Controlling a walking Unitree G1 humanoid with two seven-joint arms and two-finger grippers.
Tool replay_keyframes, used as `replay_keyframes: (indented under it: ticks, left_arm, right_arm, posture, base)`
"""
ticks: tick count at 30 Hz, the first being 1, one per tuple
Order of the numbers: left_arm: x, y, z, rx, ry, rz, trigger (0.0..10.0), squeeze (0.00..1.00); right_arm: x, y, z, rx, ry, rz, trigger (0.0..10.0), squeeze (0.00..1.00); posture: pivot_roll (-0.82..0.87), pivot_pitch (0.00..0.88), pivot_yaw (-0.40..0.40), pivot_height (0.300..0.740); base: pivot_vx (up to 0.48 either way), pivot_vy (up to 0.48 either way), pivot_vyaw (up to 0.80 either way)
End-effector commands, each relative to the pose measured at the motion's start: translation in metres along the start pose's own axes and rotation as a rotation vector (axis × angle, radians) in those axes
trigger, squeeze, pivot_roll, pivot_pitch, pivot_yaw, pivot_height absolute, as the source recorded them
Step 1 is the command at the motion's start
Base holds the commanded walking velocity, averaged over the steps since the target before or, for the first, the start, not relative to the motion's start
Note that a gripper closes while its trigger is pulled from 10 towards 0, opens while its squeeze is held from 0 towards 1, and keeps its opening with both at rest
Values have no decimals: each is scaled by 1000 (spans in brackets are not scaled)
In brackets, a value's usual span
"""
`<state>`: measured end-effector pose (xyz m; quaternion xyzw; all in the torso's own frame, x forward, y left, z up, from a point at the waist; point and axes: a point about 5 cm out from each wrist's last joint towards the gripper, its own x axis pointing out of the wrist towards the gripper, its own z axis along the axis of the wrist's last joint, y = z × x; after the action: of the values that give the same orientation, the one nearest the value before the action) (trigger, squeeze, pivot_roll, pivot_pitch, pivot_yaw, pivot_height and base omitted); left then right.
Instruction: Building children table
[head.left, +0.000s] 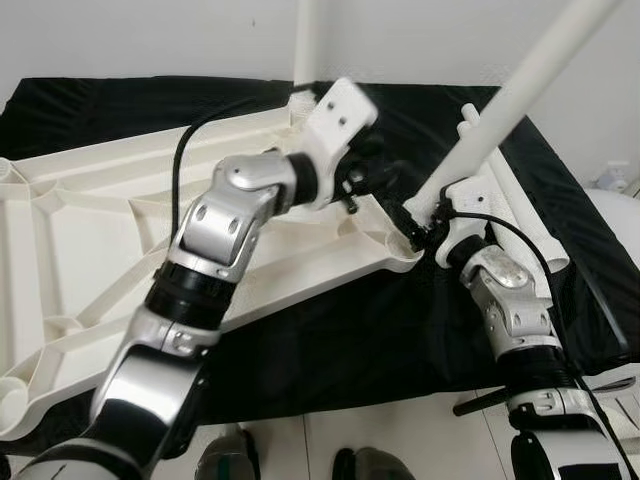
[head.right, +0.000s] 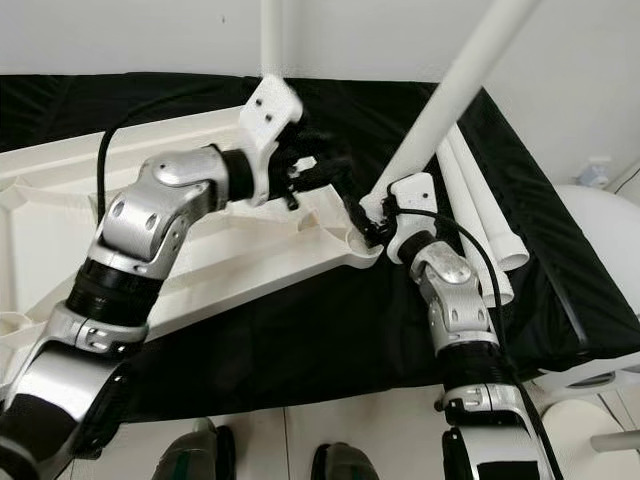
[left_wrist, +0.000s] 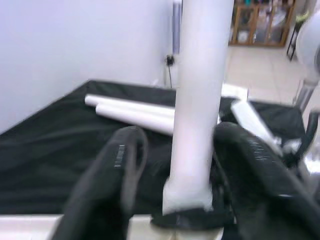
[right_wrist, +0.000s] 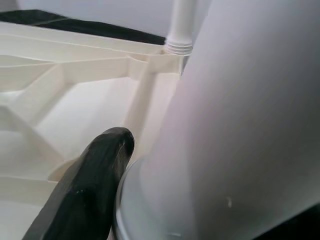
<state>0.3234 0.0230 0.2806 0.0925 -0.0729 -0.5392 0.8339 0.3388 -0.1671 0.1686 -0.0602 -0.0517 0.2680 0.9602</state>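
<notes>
The white table top (head.left: 90, 260) lies upside down on a black cloth (head.left: 330, 340). One white leg (head.left: 305, 40) stands upright in its far corner. At the near right corner (head.left: 395, 250) a second white leg (head.left: 510, 100) leans to the right, its foot at the corner socket. My right gripper (head.left: 428, 222) is shut on this leg just above its foot; one of its black fingers (right_wrist: 95, 185) presses against the tube. My left gripper (head.left: 385, 180) reaches in from the left, open, its fingers (left_wrist: 120, 160) still short of the same leg (left_wrist: 200, 90).
Two spare white legs (head.right: 480, 220) lie side by side on the cloth right of the table top. A white wall runs behind the cloth. A round white object (head.right: 600, 230) stands off the cloth's right edge. My feet (head.right: 190, 455) are at the near edge.
</notes>
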Motion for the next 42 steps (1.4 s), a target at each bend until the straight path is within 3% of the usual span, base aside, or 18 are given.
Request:
replay_keyframes:
  ticks: [1, 6, 7, 9, 10, 20, 37, 38, 39, 40, 41, 42]
  left_arm:
    - [4, 3, 3, -30, -14, 50, 10000, 1000]
    - [12, 1, 15, -17, -54, 23, 10000, 1000]
    - [14, 1, 18, -7, -57, 18, 10000, 902]
    - [15, 1, 20, -1, -58, 15, 10000, 902]
    - [16, 0, 22, 9, -60, 10, 10000, 0]
    - [30, -1, 33, 19, -54, -5, 10000, 0]
    - [48, -4, 23, -72, 69, -13, 10000, 0]
    - [49, -4, 23, -82, 65, -19, 8118, 0]
    - [49, -4, 23, -82, 65, -19, 8118, 0]
    - [49, -4, 25, -87, 55, -24, 4275, 0]
    - [49, -4, 25, -87, 55, -24, 4275, 0]
    - [49, -3, 28, -107, 32, -28, 0, 0]
  right_arm:
    - [1, -1, 1, -5, 14, 42, 10000, 0]
    - [5, 5, 6, -3, 12, 149, 10000, 0]
    - [5, 6, 7, -8, 10, 166, 10000, 0]
    - [5, 6, 8, -12, 9, 175, 10000, 0]
    - [5, 7, 8, -21, 13, 191, 10000, 0]
    - [5, 7, 11, -69, 40, 264, 10000, 0]
    - [-3, 8, 8, -149, 78, 322, 10000, 0]
    - [-3, 8, 7, -151, 81, 322, 10000, 0]
    - [-3, 8, 7, -151, 81, 322, 10000, 0]
    - [-4, 7, 7, -152, 82, 322, 10000, 0]
    - [-4, 7, 7, -152, 82, 322, 10000, 0]
    - [-4, 7, 7, -157, 81, 321, 10000, 0]
  posture:
    - [19, 47, -88, 740]
    - [29, 48, -97, 740]
    - [31, 51, -99, 740]
    - [31, 51, -99, 740]
    - [31, 53, -103, 740]
    - [24, 59, -105, 740]
    - [-9, 36, -76, 740]
    - [-10, 34, -75, 740]
    - [-10, 34, -75, 740]
    - [-10, 32, -73, 740]
    - [-10, 32, -73, 740]
    - [-10, 31, -73, 740]
  base:
    - [0, 0, 0]
    - [0, 0, 0]
    - [0, 0, 0]
    - [0, 0, 0]
    - [0, 0, 0]
    - [0, 0, 0]
    - [0, 0, 0]
    - [0, 0, 0]
    - [0, 0, 0]
    - [0, 0, 0]
    - [0, 0, 0]
    - [0, 0, 0]
